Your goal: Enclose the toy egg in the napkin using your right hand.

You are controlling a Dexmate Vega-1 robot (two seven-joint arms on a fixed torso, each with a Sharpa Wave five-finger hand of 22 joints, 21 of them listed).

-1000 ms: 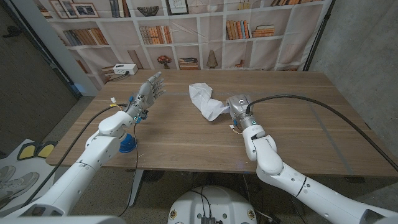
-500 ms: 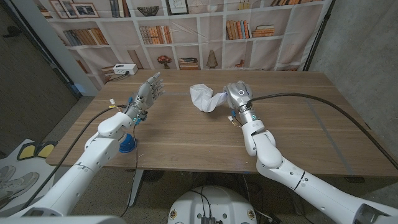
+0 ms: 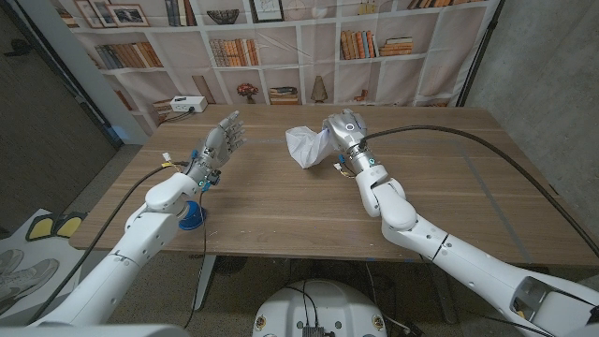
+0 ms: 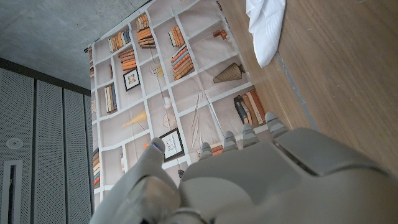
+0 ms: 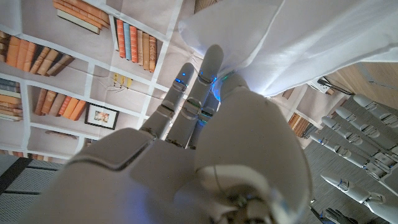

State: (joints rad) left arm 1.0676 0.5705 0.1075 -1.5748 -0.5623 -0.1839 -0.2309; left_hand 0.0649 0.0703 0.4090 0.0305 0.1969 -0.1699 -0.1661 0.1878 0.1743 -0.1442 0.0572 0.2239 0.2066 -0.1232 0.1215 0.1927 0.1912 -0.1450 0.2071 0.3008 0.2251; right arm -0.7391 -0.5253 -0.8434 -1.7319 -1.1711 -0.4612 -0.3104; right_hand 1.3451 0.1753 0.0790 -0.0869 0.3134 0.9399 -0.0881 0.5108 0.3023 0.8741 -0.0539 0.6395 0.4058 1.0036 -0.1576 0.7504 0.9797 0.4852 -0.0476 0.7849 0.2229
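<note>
Near the far middle of the tabletop (image 3: pixel 281 201), I see my right robot hand (image 3: pixel 343 130) pinching a raised fold of the white napkin (image 3: pixel 305 145). I cannot see the toy egg. My left robot hand (image 3: pixel 220 142) hangs above the wood, fingers spread, holding nothing.

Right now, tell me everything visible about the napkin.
The napkin is white, soft-looking cloth, crumpled into a loose bunch toward the far middle of the wooden table. One end rests on the tabletop; the other is lifted toward the right hand, whose fingers hold a fold, as the right wrist view shows. The left hand stands apart, untouching. No egg is visible; whether it sits inside cannot be told.
</note>
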